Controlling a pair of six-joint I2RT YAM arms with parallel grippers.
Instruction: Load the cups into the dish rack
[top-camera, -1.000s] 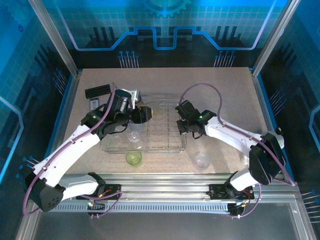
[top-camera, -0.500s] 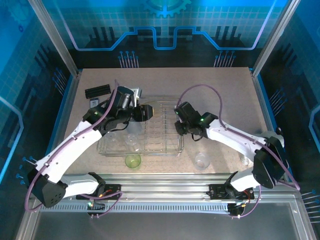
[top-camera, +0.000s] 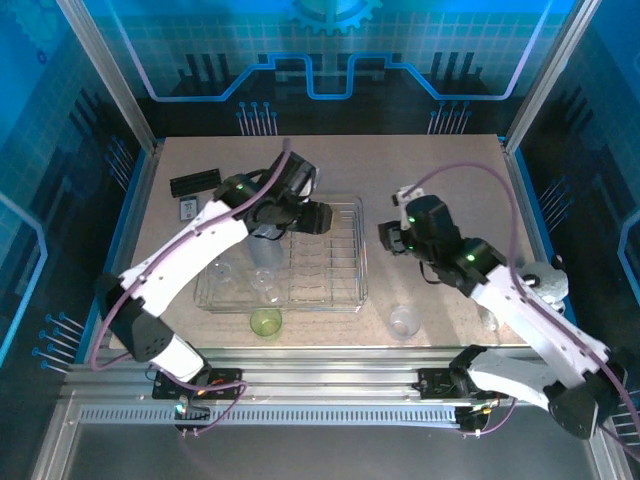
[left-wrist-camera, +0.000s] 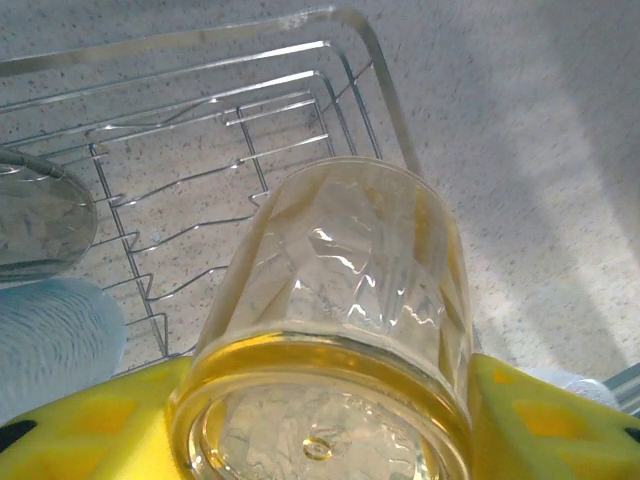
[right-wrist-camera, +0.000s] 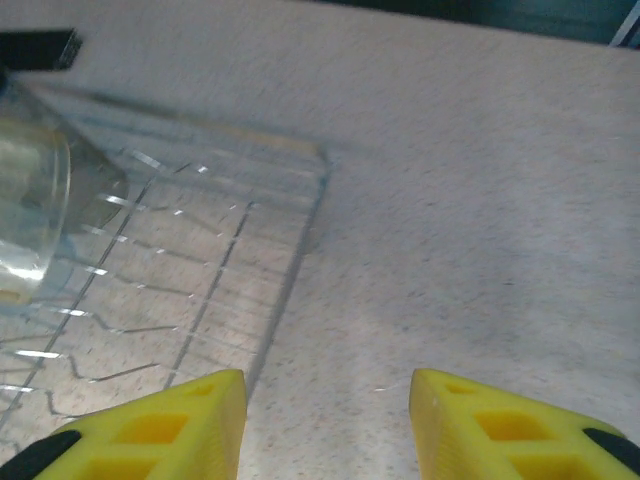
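Left hand (left-wrist-camera: 320, 432) is clamped on a faceted tumbler (left-wrist-camera: 345, 300), yellow pads (left-wrist-camera: 110, 420) pressing either side of its base. The glass lies tipped over, base toward the wrist camera and mouth pointing out over the wires. It looks clear, maybe faintly amber, but that is hard to call with the yellow pads behind it.

From above, that left hand (top-camera: 306, 216) hangs over the far half of the dish rack (top-camera: 335, 262), the tumbler up off the rods. Inside the rack sit a greyish cup (top-camera: 265, 249) and, nearer the front, a clear cup (top-camera: 267, 285).

Over to the right hand (right-wrist-camera: 325, 420): fingers partly open, nothing between them. It hovers above bare bench (top-camera: 440, 170) just right of the rack (right-wrist-camera: 210, 250), clear of the wires. From above, the right hand (top-camera: 392, 238) sits beside the rack's right edge.

On the bench, a green cup (top-camera: 266, 320) stands just in front of the rack's near rail. A second clear tumbler (top-camera: 403, 320) stands off the near right corner. The black ridged bar (top-camera: 195, 182) lies at far left.
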